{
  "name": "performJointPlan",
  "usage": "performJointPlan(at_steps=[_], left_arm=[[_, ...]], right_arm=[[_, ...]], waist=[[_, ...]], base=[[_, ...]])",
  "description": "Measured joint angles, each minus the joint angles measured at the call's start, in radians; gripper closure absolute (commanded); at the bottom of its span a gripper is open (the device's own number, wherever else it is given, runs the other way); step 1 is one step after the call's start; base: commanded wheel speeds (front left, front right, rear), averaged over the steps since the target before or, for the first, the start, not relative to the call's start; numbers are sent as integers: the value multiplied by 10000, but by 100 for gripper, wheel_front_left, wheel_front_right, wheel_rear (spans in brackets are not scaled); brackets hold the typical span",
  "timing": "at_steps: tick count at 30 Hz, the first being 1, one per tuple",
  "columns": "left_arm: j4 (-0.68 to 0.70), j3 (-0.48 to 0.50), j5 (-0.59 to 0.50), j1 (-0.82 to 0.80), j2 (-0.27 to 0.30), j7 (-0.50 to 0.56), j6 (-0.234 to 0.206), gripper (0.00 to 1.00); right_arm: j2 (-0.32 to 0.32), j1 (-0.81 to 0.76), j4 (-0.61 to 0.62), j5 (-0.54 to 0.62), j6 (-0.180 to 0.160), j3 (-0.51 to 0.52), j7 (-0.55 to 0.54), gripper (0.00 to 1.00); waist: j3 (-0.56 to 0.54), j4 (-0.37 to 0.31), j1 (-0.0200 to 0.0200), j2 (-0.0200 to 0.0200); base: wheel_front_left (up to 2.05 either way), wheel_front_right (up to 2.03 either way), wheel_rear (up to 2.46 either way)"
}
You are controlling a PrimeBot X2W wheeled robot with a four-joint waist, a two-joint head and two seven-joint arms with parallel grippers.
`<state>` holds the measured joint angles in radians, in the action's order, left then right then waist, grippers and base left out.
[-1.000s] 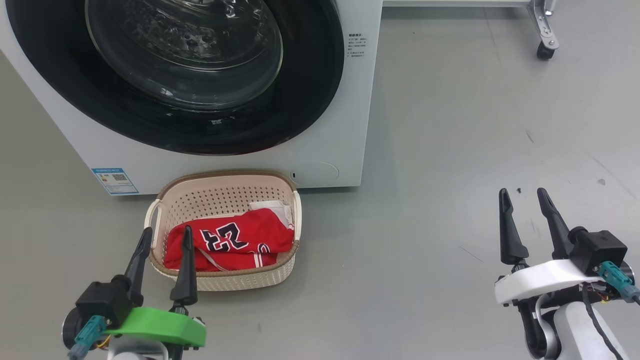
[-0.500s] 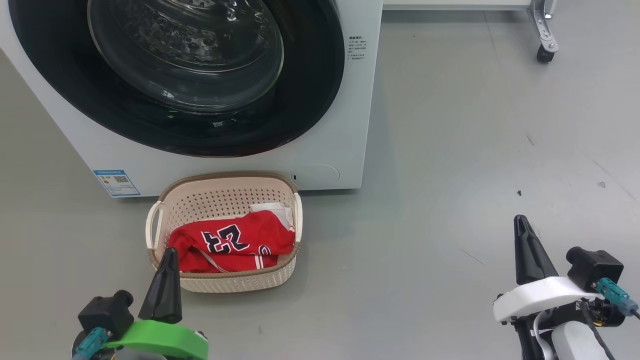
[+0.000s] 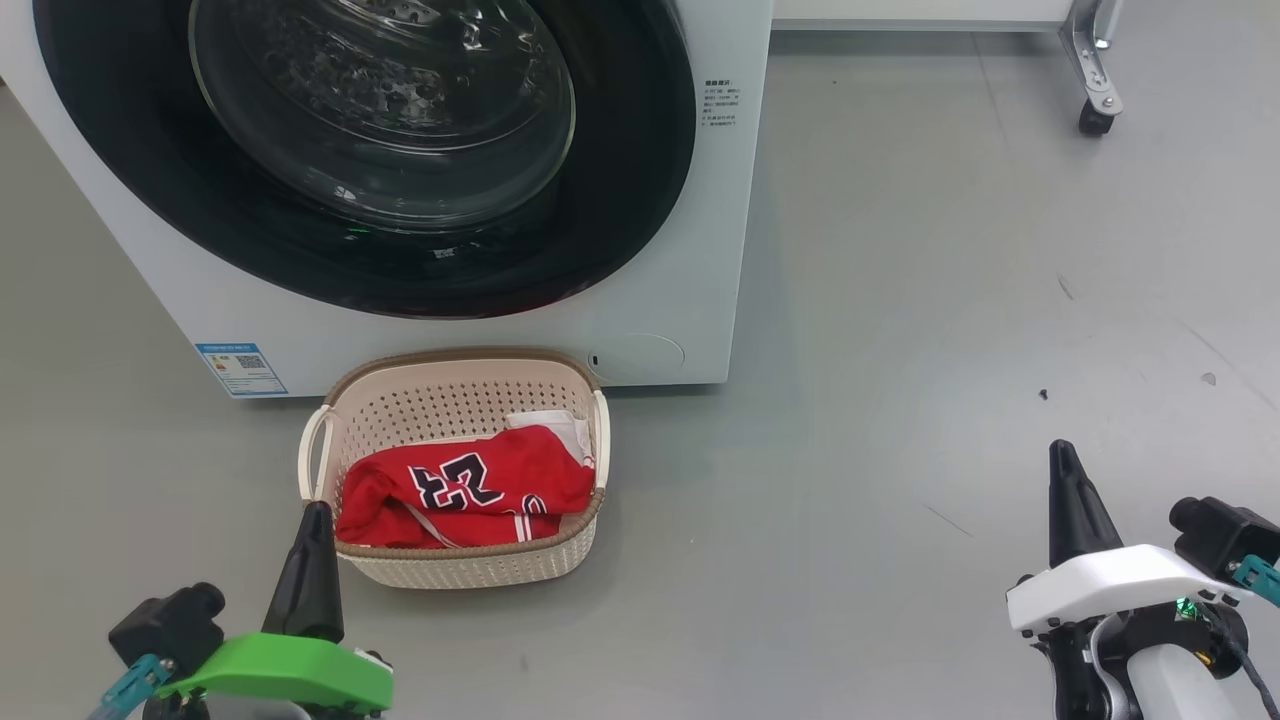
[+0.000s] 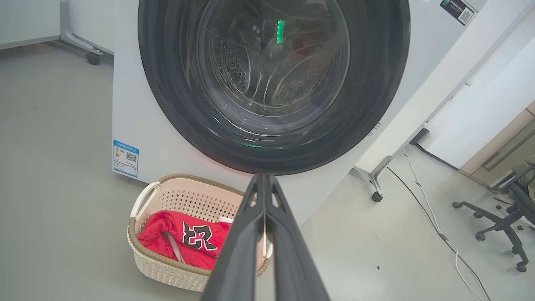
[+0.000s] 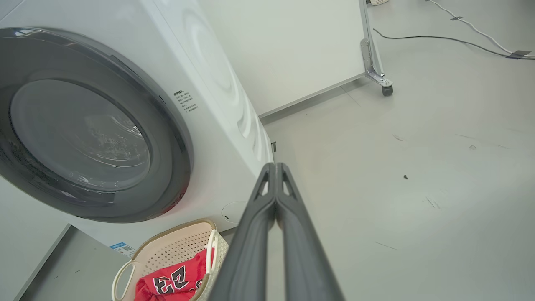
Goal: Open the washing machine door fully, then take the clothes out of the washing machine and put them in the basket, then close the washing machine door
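Low on the white front at far left: a small blue sticker (image 3: 240,368). Below and right of it, left tool (image 3: 316,520), parked at the bottom of the head view, fingers pressed together, clamped on nothing, tip just at the near-left corner of the basket (image 3: 460,356). Probably a rest pose, pulled back to stay clear of the rim.

Basket set on the floor (image 3: 900,400) right at the foot of the washing machine (image 3: 715,260), directly under the door, likely for a short carry from drum to basket. Inside it, the clothes (image 3: 470,480): red, number uppermost, with a white piece (image 3: 545,420) peeking out at the back right.

Above, the washing machine door (image 3: 640,180), lying flush with the front in the right wrist view, so shut by the look of it. Through it in the left wrist view, bare perforated drum (image 4: 250,62), no garment made out. Reads as all three steps done.

Across bare grey floor to right tool (image 3: 1063,470): also low, fingers together, empty, well apart from everything. Top right, a castor (image 3: 1095,118).

Against a second ago: fingers of both tools spread then, closed now. Both lower in the head view, left tip no longer overlapping the basket's inside. Slight shift of the whole picture, so camera motion. Basket, clothes and door unmoved.
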<state>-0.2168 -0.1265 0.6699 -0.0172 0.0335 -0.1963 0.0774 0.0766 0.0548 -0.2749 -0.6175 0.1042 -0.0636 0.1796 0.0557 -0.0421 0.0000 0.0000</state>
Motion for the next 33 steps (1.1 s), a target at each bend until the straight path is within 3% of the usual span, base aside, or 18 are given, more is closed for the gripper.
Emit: performJointPlan(at_steps=[33], left_arm=[[-221,665,4084,-29,96,1168,209,100]], right_arm=[[-148,29,-19,-4071,77,859,-1237,100]], waist=[[-224,174,0,0]], base=[[0,0,0]])
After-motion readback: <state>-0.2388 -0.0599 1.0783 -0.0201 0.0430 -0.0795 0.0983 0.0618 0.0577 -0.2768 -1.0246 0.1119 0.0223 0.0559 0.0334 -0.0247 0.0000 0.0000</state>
